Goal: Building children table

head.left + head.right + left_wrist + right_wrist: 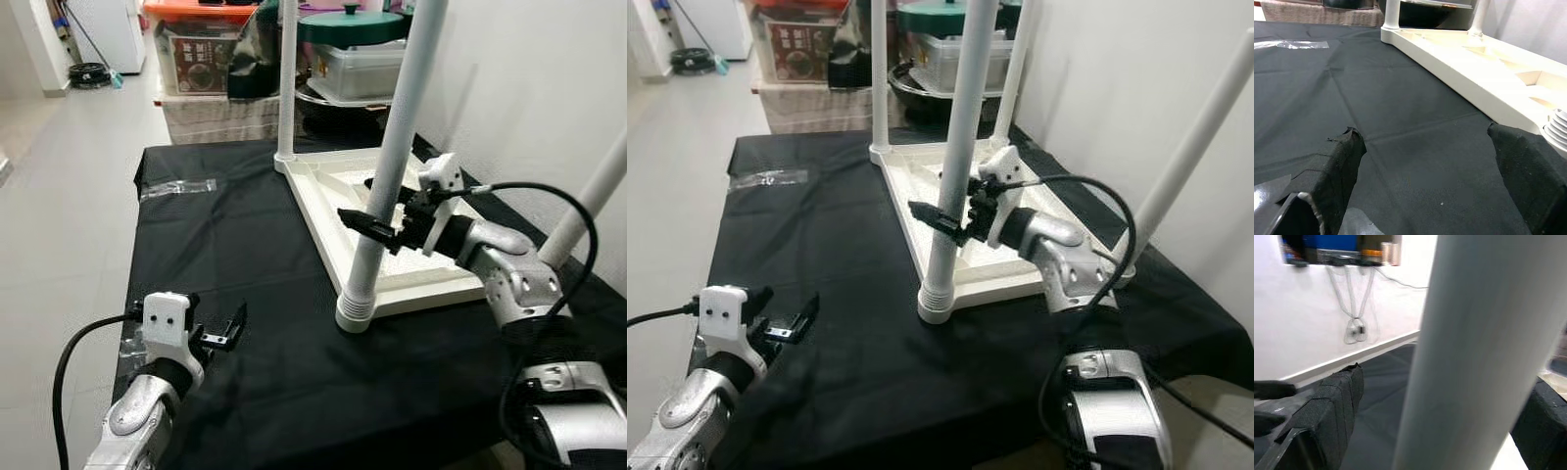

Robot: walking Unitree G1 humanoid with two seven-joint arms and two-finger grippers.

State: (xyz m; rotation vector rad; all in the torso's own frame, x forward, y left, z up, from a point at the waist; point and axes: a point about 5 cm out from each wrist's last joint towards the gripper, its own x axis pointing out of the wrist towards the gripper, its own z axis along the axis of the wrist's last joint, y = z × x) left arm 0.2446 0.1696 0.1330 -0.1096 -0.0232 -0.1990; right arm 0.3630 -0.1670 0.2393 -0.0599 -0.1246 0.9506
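- The left gripper (227,331) is nearest, low over the black cloth (255,255), with its two fingers spread wide and nothing between them.
- The cloth is soft, dark and a bit creased; it covers the whole worktop.
- The children table (431,279) lies upside down on the cloth, a smooth cream plastic tray shape.
- Four round white legs stick up; their tops are cut off.
- The right gripper (377,221) has its fingers on both sides of the nearest leg (377,211), not squeezing it.
- A clear plastic wrapper (176,188) lies flat farther back.
- Storage boxes (211,59) stand behind, partly hidden.
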